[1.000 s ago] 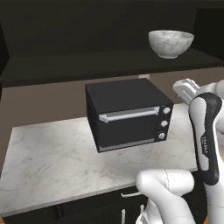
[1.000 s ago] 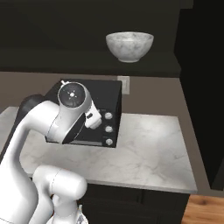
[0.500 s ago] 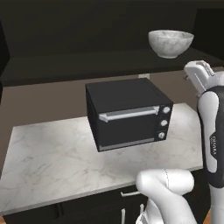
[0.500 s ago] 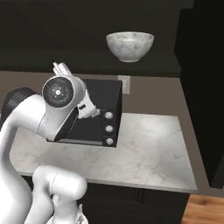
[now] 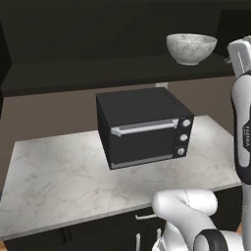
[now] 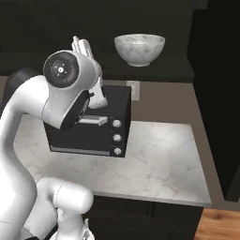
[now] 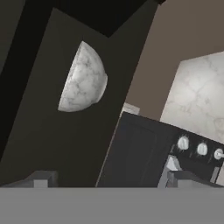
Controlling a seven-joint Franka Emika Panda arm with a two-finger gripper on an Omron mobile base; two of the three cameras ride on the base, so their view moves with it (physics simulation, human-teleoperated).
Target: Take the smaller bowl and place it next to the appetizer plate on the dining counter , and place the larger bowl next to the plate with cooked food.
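Hand view is looking at the larger bowl [image 7: 84,80] sitting on the dark shelf [image 7: 52,131] above the black oven [image 7: 144,153] — the gripper [image 7: 105,181] is hanging well apart from it with jaws spread wide, gripping nothing. Oven is resting on the marble worktop [image 5: 59,181], bowl up at the shelf's right end.

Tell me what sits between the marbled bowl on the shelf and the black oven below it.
Only the dark shelf that the larger bowl rests on, then brown wall with a small white outlet plate down to the oven; the right base view shows it.
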